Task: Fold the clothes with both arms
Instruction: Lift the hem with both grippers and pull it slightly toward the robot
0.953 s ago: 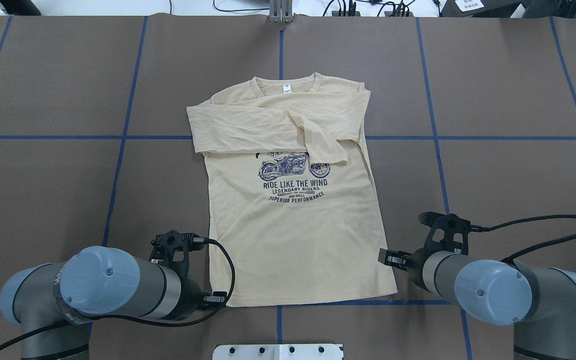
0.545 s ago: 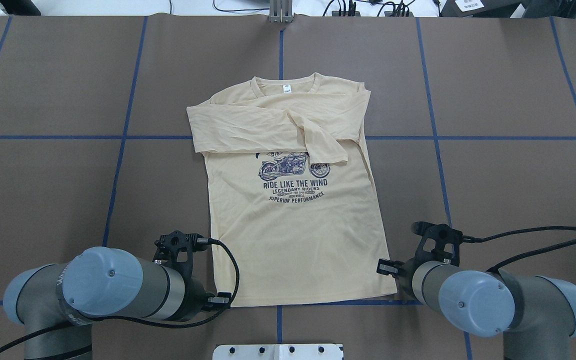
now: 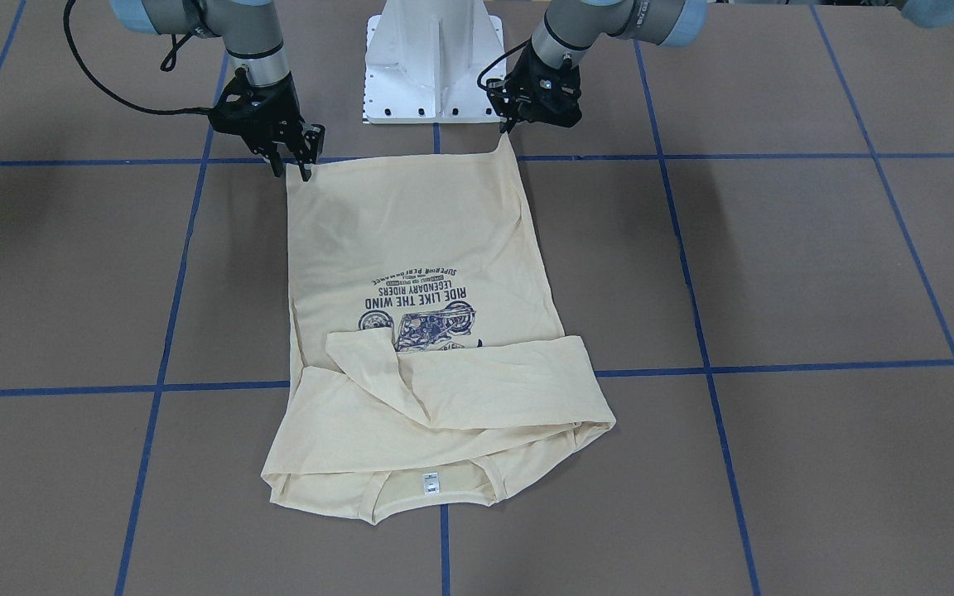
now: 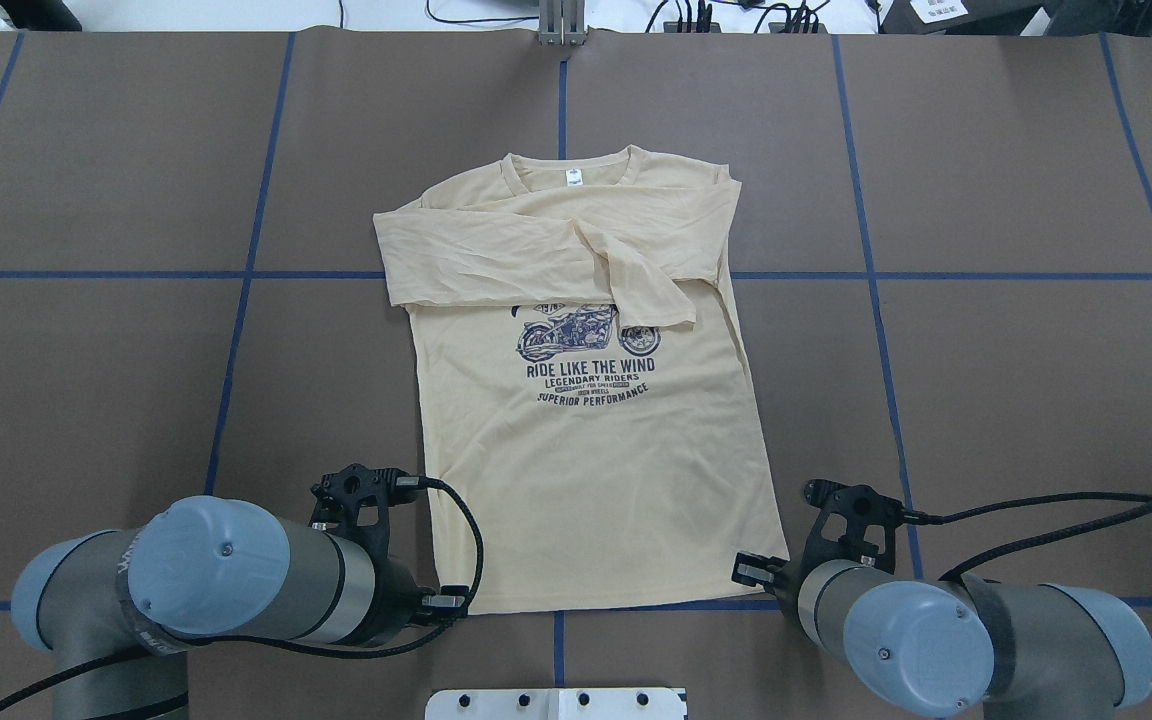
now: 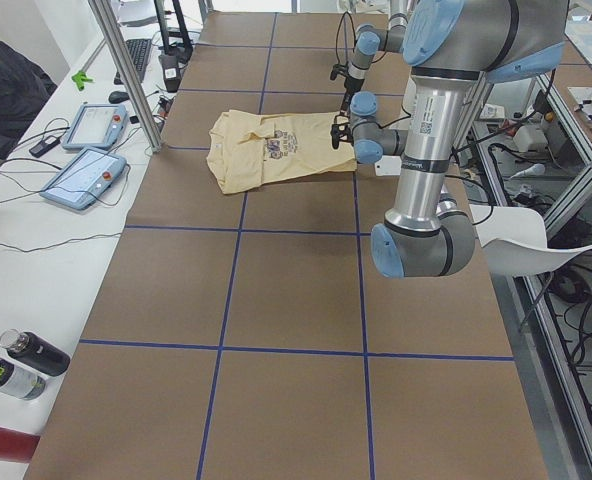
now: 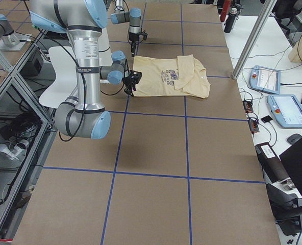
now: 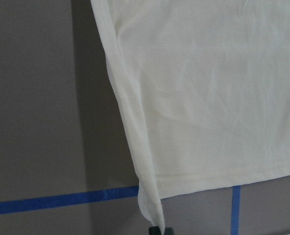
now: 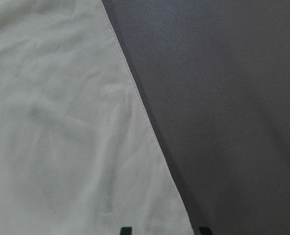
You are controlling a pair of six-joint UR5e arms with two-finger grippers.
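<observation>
Left claw (image 3: pixel 508 124) pinches the near-left hem corner of the shirt (image 4: pixel 586 480), which lies flat on the counter (image 4: pixel 986 350); right claw (image 3: pixel 292 165) hangs released astride the near-right corner. It should bite both layers, then both lift level, carrying the hem to the shirt's far end.

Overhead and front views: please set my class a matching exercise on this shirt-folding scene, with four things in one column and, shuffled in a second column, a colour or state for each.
Column 1
1. neck tag
2. motorcycle print
3. left gripper
4. right gripper

Column 2
A. open, at a hem corner of the shirt
B. navy, its top partly under a folded sleeve
C. white and small
D. shut on a lifted hem corner

Pairs: 1-C, 2-B, 3-D, 4-A.
</observation>
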